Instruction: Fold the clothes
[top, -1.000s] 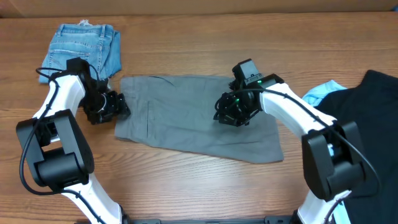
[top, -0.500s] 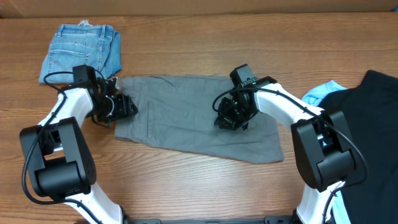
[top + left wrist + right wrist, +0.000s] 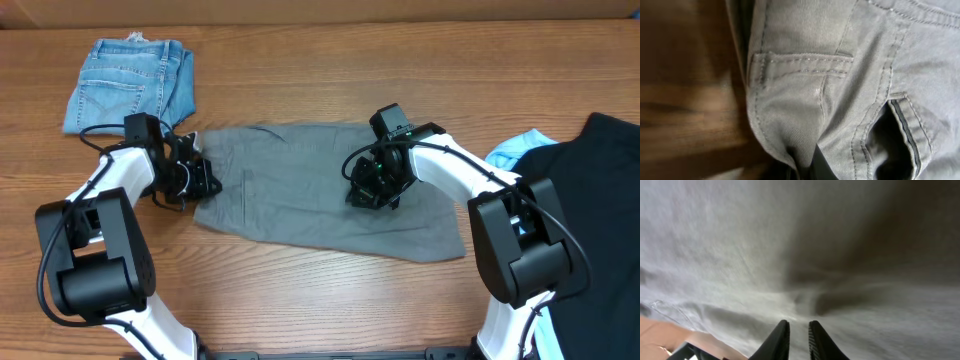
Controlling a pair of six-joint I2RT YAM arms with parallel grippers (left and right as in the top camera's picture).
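Observation:
Grey-green shorts lie flat across the middle of the table. My left gripper sits at their left end, on the waistband. The left wrist view shows a belt loop and pocket opening of the shorts, with a fold of cloth pinched in my left gripper. My right gripper presses on the right half of the shorts. In the right wrist view, the right gripper has its fingers a little apart on the grey cloth, and creases run toward the tips.
A folded blue denim pair lies at the back left. A black garment and a light blue one are heaped at the right edge. The wooden table shows behind and in front of the shorts.
My left gripper moved right onto the waistband and shut on it, and the shorts' left edge shifted slightly right. My right gripper narrowed and stayed almost in place.

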